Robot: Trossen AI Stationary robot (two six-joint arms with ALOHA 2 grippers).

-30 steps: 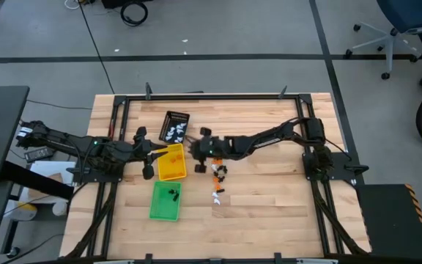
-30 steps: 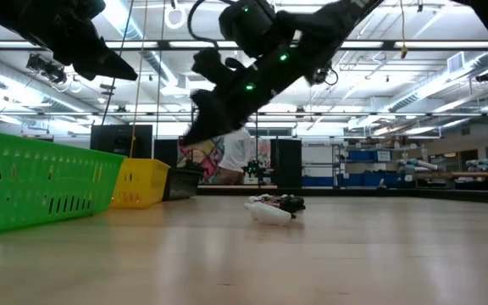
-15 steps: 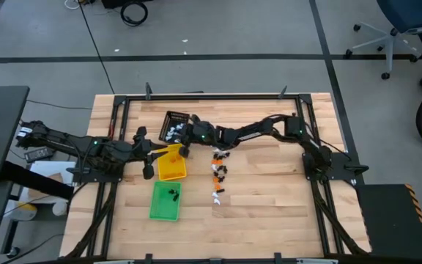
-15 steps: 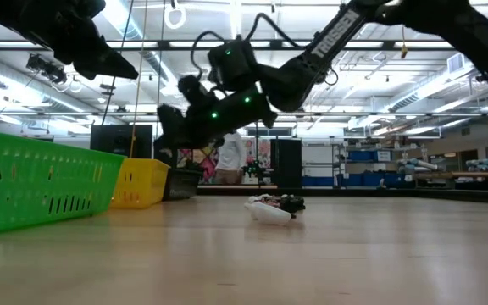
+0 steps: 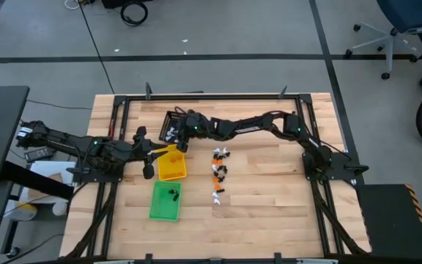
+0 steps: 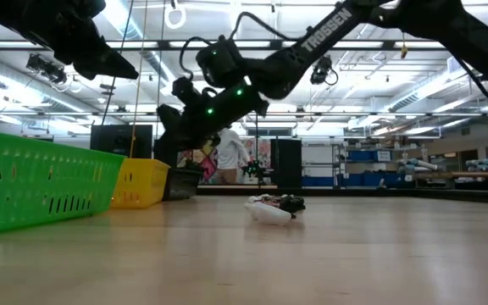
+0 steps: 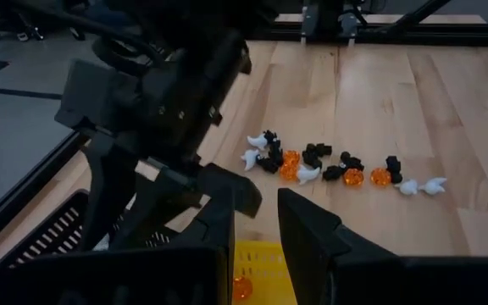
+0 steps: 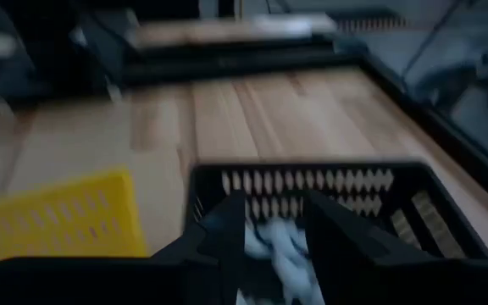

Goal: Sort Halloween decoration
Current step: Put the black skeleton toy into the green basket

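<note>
The Halloween trinkets, white, orange and black, lie in a loose row (image 5: pixel 218 172) on the table, also seen in the left wrist view (image 7: pixel 329 165) and the low view (image 6: pixel 274 207). My right gripper (image 5: pixel 182 135) (image 8: pixel 274 222) hangs over the black tray (image 5: pixel 174 126), which holds white trinkets (image 8: pixel 291 254), and is part open. My left gripper (image 5: pixel 146 152) (image 7: pixel 255 212) waits open, raised at the left edge of the yellow tray (image 5: pixel 171 164). An orange trinket (image 7: pixel 241 286) lies in that tray. Black trinkets (image 5: pixel 172 193) sit in the green tray (image 5: pixel 165 201). The picture is blurred, so whether my right gripper has anything between its two fingers cannot be told; white trinkets lie below, in the black tray.
The three trays stand in a line on the table's left half, black farthest, green nearest. A black metal frame (image 5: pixel 211 96) runs round the tabletop. The right arm (image 5: pixel 255 126) stretches across the far half. Bare wood lies near the front edge.
My right gripper has travelled from beside the yellow tray, near the trinket row, toward the table's far-left, and now hangs over the black tray. The row of trinkets and the trays have stayed put.
</note>
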